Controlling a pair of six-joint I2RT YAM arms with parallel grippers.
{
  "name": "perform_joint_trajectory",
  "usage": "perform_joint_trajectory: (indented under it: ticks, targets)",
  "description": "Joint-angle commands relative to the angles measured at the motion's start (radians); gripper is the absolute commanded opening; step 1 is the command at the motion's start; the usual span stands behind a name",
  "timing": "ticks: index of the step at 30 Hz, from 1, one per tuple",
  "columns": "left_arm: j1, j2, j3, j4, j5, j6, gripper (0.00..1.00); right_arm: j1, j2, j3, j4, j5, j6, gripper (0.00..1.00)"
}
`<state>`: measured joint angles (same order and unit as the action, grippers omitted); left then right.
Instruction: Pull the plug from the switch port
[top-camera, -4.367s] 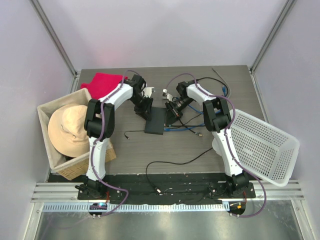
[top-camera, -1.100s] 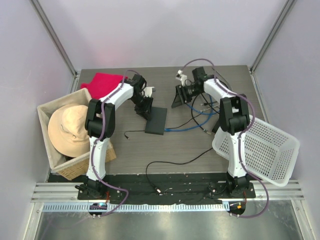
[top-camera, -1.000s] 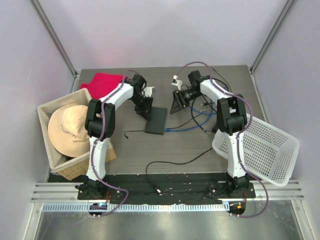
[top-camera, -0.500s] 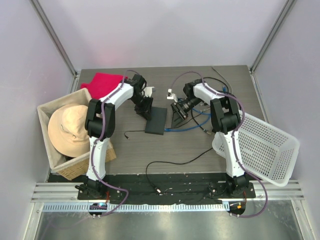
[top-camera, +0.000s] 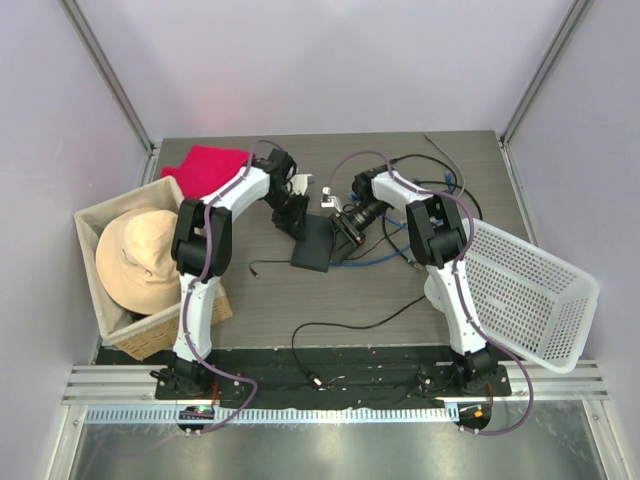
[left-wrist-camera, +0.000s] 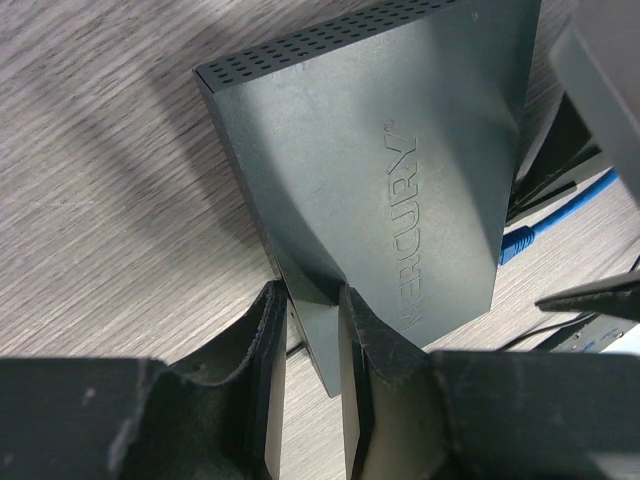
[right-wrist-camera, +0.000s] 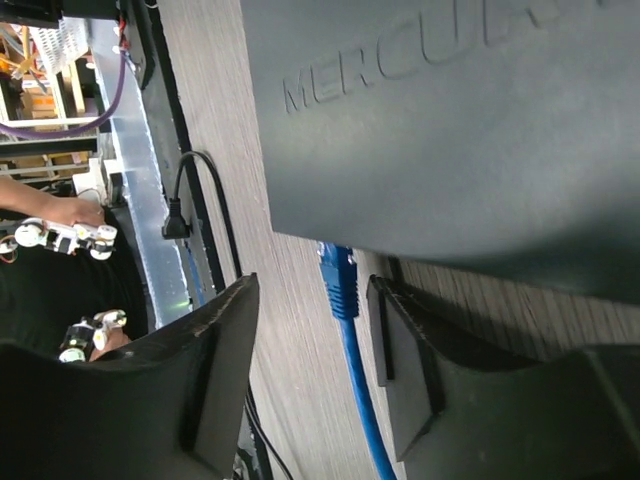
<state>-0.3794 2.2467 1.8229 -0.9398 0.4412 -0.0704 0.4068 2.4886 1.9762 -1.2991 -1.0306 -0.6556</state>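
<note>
The switch (top-camera: 311, 245) is a flat black box lying mid-table; the left wrist view shows its top (left-wrist-camera: 400, 130) marked MERCURY. My left gripper (top-camera: 293, 214) is shut on the switch's left edge, which sits between the jaws (left-wrist-camera: 310, 298). A blue plug (right-wrist-camera: 338, 272) sits in a port on the switch's right edge, and its blue cable (top-camera: 368, 257) trails right. My right gripper (top-camera: 342, 228) is open at that edge. Its jaws (right-wrist-camera: 315, 300) stand on either side of the plug without touching it. The plug also shows in the left wrist view (left-wrist-camera: 520, 238).
A wicker basket (top-camera: 95, 222) holding a tan hat (top-camera: 135, 258) stands at the left, with a red cloth (top-camera: 208, 165) behind it. A white plastic basket (top-camera: 525, 295) is tilted at the right. Black cables (top-camera: 350, 325) lie near the front and at the back right.
My right arm has swung from the back right down to the switch's right edge, and its open jaws now straddle the blue plug. The left arm and switch have stayed put.
</note>
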Motion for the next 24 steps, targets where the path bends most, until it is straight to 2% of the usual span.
perform_joint_trajectory:
  ticks: [1, 6, 10, 14, 17, 24]
  targets:
    - [-0.035, 0.059, -0.042, 0.042, -0.073, 0.035, 0.0, 0.018, 0.036, 0.041, 0.026, 0.033, 0.002, 0.58]
    - [-0.033, 0.063, -0.043, 0.044, -0.075, 0.034, 0.0, 0.029, 0.046, 0.027, 0.063, 0.064, 0.042, 0.58]
    - [-0.036, 0.068, -0.042, 0.044, -0.07, 0.032, 0.0, 0.04, 0.049, 0.004, 0.086, 0.096, 0.057, 0.48]
    - [-0.036, 0.073, -0.036, 0.044, -0.068, 0.03, 0.0, 0.047, 0.041, -0.011, 0.119, 0.136, 0.1, 0.43]
    - [-0.036, 0.077, -0.033, 0.044, -0.068, 0.029, 0.0, 0.055, 0.03, -0.048, 0.201, 0.196, 0.168, 0.34]
    - [-0.036, 0.076, -0.034, 0.045, -0.07, 0.03, 0.0, 0.061, 0.026, -0.065, 0.241, 0.259, 0.215, 0.05]
